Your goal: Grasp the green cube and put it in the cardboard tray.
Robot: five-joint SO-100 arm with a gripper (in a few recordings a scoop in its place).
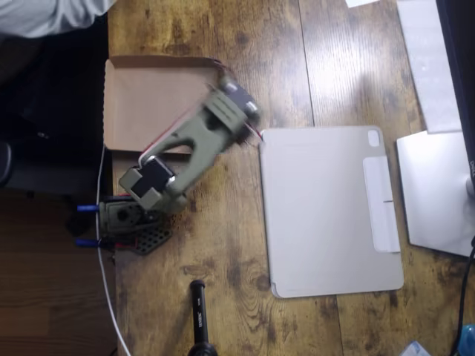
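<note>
One olive-green robot arm (194, 144) was recorded in the overhead view, folded over the left part of a wooden table (223, 245). Its base (122, 215) sat near the table's left edge, on a small black perforated plate (148, 239), with blue-tipped connectors and a white cable (104, 282) beside it. The arm reached up and to the right from there, and its far end was blurred.

Item: gripper (241, 111). It lay at the blurred upper end of the arm, just off the right rim of the cardboard tray (145, 100) and near the upper left corner of the tablet case. The fingers could not be made out, so whether the jaws were open or closed could not be told.

Item: cardboard tray. Brown, shallow, squarish, it rested at the table's upper left, partly covered by the arm. The visible part of its floor was bare.

Item: green cube. It could not be made out; the arm hid part of the tray and of the table beneath it.

Item: tablet case (326, 211). Pale grey and flat, it lay to the right of the arm, apart from the tray.

Item: black cylindrical object (198, 311), at the bottom edge of the table.

Item: pale flat objects (438, 193) at the right edge, with a dark cable running past them.

Item: light-coloured cloth (44, 15) at the upper left corner, off the table.
</note>
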